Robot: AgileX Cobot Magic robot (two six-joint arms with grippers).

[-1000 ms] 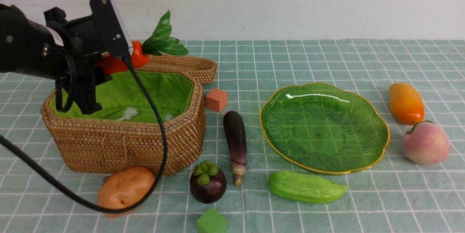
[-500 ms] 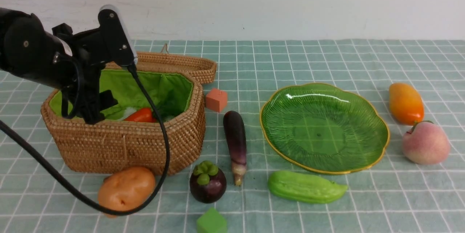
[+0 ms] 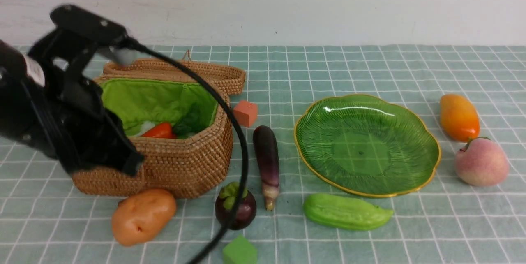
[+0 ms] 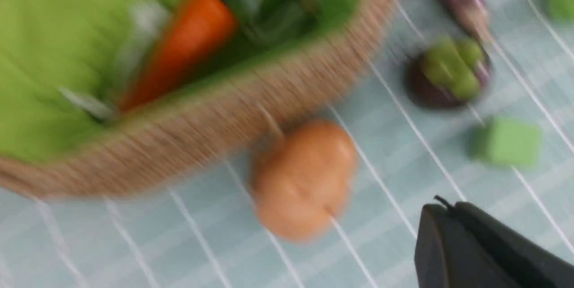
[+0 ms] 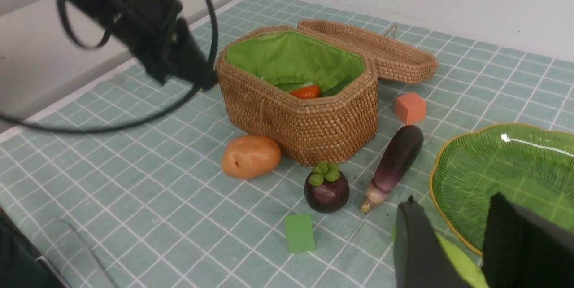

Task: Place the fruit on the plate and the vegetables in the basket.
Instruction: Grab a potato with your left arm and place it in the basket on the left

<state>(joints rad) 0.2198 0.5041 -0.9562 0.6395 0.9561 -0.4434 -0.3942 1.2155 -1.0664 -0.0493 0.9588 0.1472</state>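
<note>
Moved: left arm swung off the basket (image 3: 181, 165) toward its near side; carrot (image 3: 158, 131) lies inside.
Left end effector (image 3: 121, 155): shut; potato (image 3: 141, 214) just below it.
Right end effector (image 5: 453, 216): part open, empty; gourd (image 3: 345, 211) under it, plate (image 3: 370, 149) beside.
Done: one vegetable of four.
Left: potato, eggplant (image 3: 266, 153), gourd; mangosteen (image 3: 246, 212), then far-off mango (image 3: 459, 116) and peach (image 3: 481, 161); plate holds nothing.
Carrot: orange-red, dark green leaves, against the green lining (image 3: 144, 99).

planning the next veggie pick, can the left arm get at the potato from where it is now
Probably yes. The potato lies uncovered on the cloth in front of the basket, apart from the mangosteen, with the left arm just above it. The basket wall close behind may crowd a grasp.
</note>
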